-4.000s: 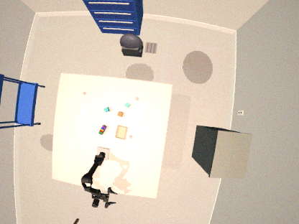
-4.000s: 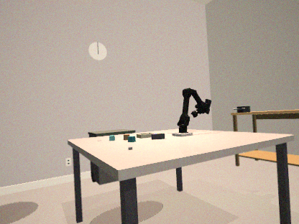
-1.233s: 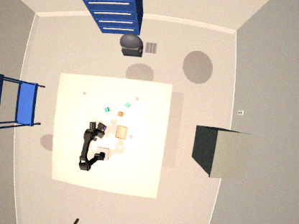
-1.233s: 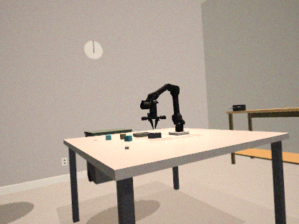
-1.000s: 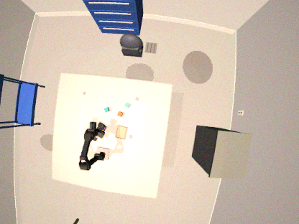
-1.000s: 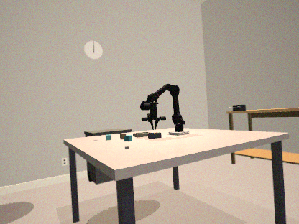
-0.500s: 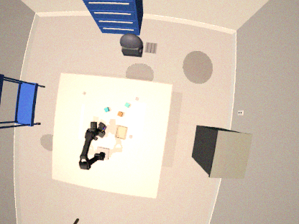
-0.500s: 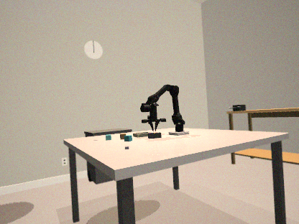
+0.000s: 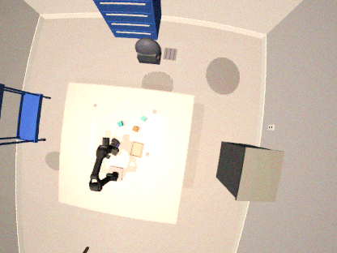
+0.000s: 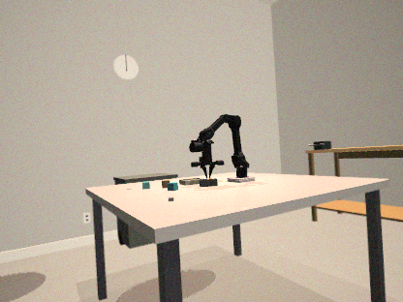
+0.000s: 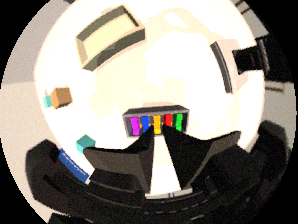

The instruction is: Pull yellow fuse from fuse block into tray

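Two fingers nearly together | hand (image 11: 158, 145) grasps nothing | above yellow fuse (image 11: 157, 124) in fuse block (image 11: 156, 111)

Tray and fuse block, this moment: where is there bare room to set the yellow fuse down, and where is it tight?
The tray shows a bare floor inside its rim. Table is bare between tray and fuse block. Tight spot: the yellow fuse sits mid-row among its neighbours, with the gripper hovering just above.
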`<move>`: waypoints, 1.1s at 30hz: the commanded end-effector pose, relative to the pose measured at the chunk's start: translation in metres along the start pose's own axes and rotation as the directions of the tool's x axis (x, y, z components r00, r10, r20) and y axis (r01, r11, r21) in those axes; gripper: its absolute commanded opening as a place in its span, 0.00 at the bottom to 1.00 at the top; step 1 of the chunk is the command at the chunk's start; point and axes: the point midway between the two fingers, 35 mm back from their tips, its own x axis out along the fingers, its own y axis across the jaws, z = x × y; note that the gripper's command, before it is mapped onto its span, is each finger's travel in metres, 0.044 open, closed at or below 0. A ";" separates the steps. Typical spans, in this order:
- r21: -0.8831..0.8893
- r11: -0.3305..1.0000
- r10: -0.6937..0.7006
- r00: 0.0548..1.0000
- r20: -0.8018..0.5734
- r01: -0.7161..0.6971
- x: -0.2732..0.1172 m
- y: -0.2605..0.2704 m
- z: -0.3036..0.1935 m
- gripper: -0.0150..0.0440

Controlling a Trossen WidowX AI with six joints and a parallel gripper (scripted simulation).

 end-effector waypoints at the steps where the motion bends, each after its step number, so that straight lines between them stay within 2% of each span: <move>1: 0.004 1.000 0.002 1.000 0.005 -0.002 0.001 0.000 0.001 0.36; 19: 0.004 1.000 0.002 1.000 0.005 -0.002 0.010 0.000 0.001 0.36; 28: 0.000 1.000 0.001 1.000 0.000 -0.001 0.009 0.000 0.000 0.25; 33: 0.000 1.000 0.001 1.000 0.000 -0.001 0.009 0.000 0.000 0.25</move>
